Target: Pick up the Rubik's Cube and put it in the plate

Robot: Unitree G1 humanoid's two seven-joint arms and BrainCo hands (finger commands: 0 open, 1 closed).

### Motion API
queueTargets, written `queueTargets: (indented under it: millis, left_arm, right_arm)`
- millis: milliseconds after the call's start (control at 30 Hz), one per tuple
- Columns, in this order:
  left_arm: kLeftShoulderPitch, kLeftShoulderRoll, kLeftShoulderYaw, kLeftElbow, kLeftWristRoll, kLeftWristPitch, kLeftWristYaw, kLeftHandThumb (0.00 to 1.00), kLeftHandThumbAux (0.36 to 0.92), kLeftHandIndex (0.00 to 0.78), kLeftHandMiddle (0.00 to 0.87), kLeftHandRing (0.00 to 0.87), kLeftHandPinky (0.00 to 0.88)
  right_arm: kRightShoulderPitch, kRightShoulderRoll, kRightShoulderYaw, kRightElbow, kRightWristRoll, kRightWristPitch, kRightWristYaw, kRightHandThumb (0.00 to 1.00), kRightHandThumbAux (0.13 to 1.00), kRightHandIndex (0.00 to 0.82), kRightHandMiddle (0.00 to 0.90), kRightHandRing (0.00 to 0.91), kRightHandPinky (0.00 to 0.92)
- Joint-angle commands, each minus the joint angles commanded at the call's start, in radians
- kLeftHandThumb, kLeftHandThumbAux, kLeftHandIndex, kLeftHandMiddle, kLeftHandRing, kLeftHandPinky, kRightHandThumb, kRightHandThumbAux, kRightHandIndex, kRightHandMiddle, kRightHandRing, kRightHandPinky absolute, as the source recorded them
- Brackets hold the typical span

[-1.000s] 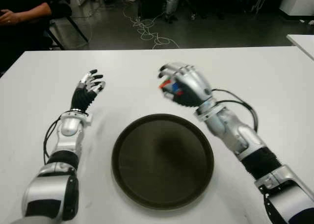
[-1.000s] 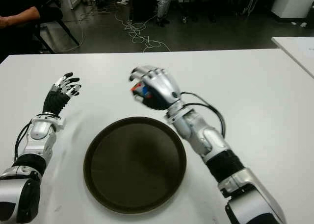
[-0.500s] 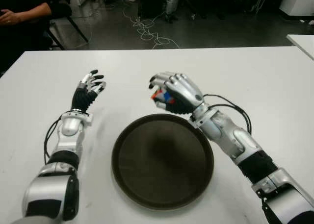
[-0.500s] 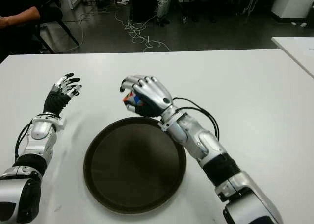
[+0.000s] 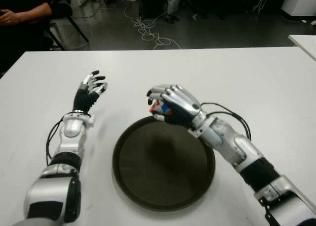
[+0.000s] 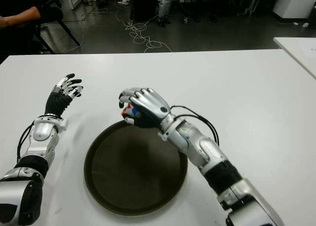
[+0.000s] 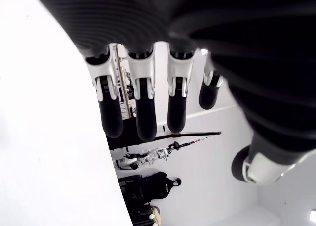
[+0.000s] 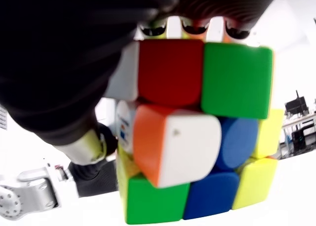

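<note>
My right hand (image 5: 165, 103) is shut on the Rubik's Cube (image 5: 159, 108), whose red, blue and white tiles peek out under the curled fingers. The hand hovers over the far rim of the round dark plate (image 5: 148, 186), which lies on the white table in front of me. In the right wrist view the cube (image 8: 197, 137) fills the picture, pressed against the palm, showing red, green, orange, blue and yellow tiles. My left hand (image 5: 91, 87) shows to the left of the plate, fingers spread and holding nothing.
The white table (image 5: 256, 82) extends widely to the right and behind the plate. A second white table (image 5: 303, 40) shows at the far right. A seated person's arm (image 5: 24, 11) is at the far left. Cables (image 5: 148, 30) lie on the dark floor beyond.
My right hand has carried the cube leftward and toward me, lowering from beyond the plate to over its far rim. The left hand has stayed put.
</note>
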Motion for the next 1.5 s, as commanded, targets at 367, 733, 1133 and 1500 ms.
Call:
queueTargets:
  millis: [367,733,1133,1500]
  left_arm:
    - [-0.001,-0.004,0.002,-0.001,-0.005,0.002,-0.011,0.065,0.590,0.136,0.241,0.250,0.278]
    - [0.002,-0.001,-0.005,-0.007,0.005,0.004,-0.009,0.049,0.568,0.131,0.225,0.233,0.260]
    - [0.002,-0.001,-0.008,-0.009,0.013,-0.002,-0.004,0.045,0.542,0.136,0.227,0.238,0.264]
    - [0.004,-0.006,-0.002,-0.010,0.003,-0.017,-0.019,0.040,0.548,0.140,0.232,0.251,0.282]
  right_arm:
    - [0.040,0.002,0.002,0.035,0.002,-0.016,0.003,0.841,0.682,0.429,0.483,0.702,0.743]
    - [0.050,0.006,0.000,0.033,0.004,-0.001,0.020,0.841,0.682,0.428,0.483,0.701,0.733]
    - [0.041,0.002,0.001,0.063,0.051,-0.061,0.036,0.832,0.693,0.375,0.530,0.613,0.624]
    - [0.000,-0.011,0.013,0.143,0.053,-0.163,0.040,0.707,0.730,0.401,0.118,0.121,0.141]
